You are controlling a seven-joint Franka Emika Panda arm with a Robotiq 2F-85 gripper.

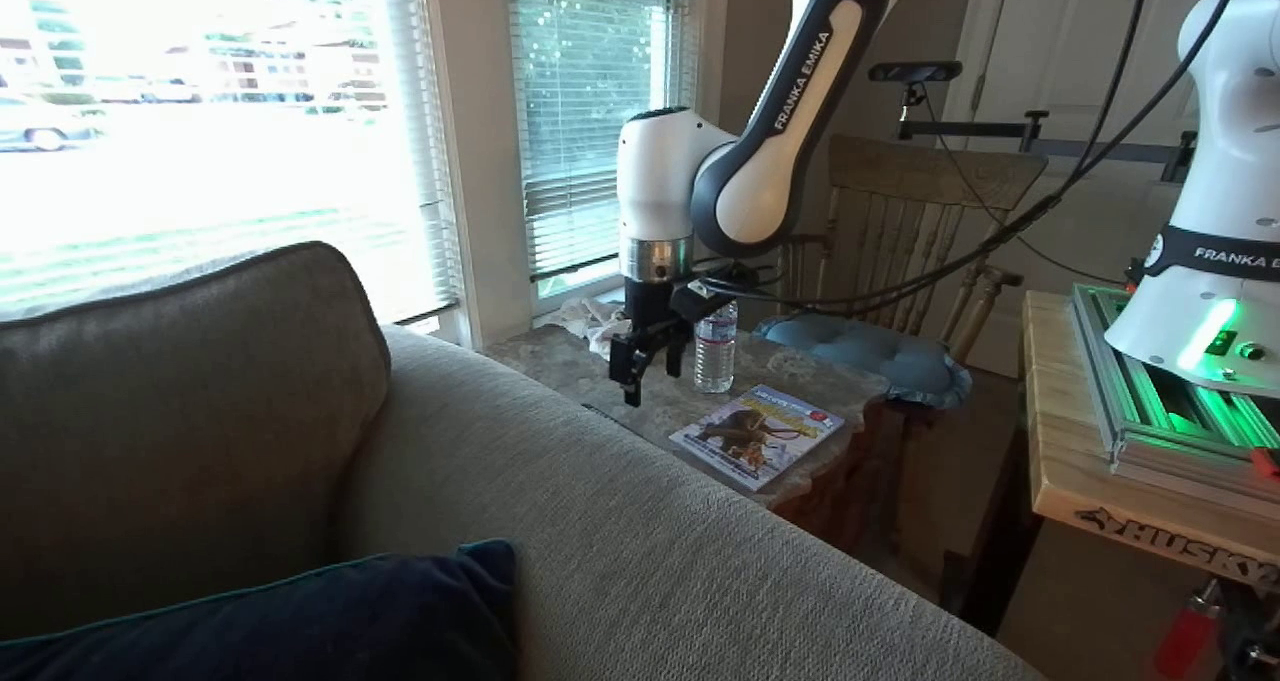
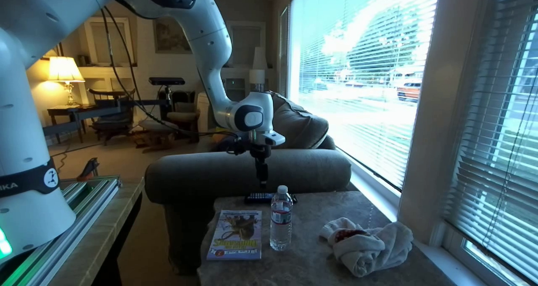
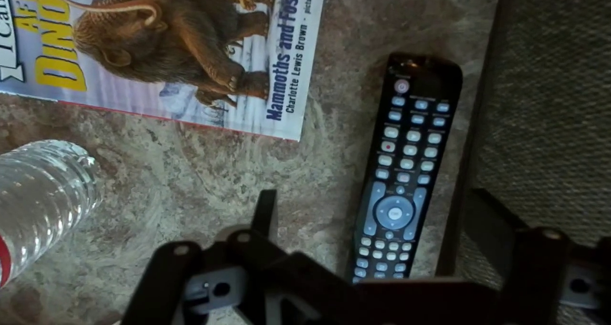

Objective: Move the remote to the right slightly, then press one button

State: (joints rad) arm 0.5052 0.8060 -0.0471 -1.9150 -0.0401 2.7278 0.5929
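The remote (image 3: 405,167) is a slim black bar with pale and blue buttons. It lies flat on the stone-look side table (image 2: 311,210), close along the sofa arm. In an exterior view the remote (image 2: 257,198) is partly hidden behind the bottle. In the wrist view its lower end is hidden by the gripper body. My gripper (image 3: 373,196) is open and empty, with its fingers on either side of the remote in that view. In both exterior views the gripper (image 1: 652,383) (image 2: 262,181) hangs above the table and points down, apart from the remote.
A clear water bottle (image 2: 280,223) stands upright near the remote. A colourful magazine (image 2: 236,235) lies flat beside it. A crumpled white cloth (image 2: 370,248) lies near the window. The grey sofa arm (image 1: 640,491) rises along the table's edge.
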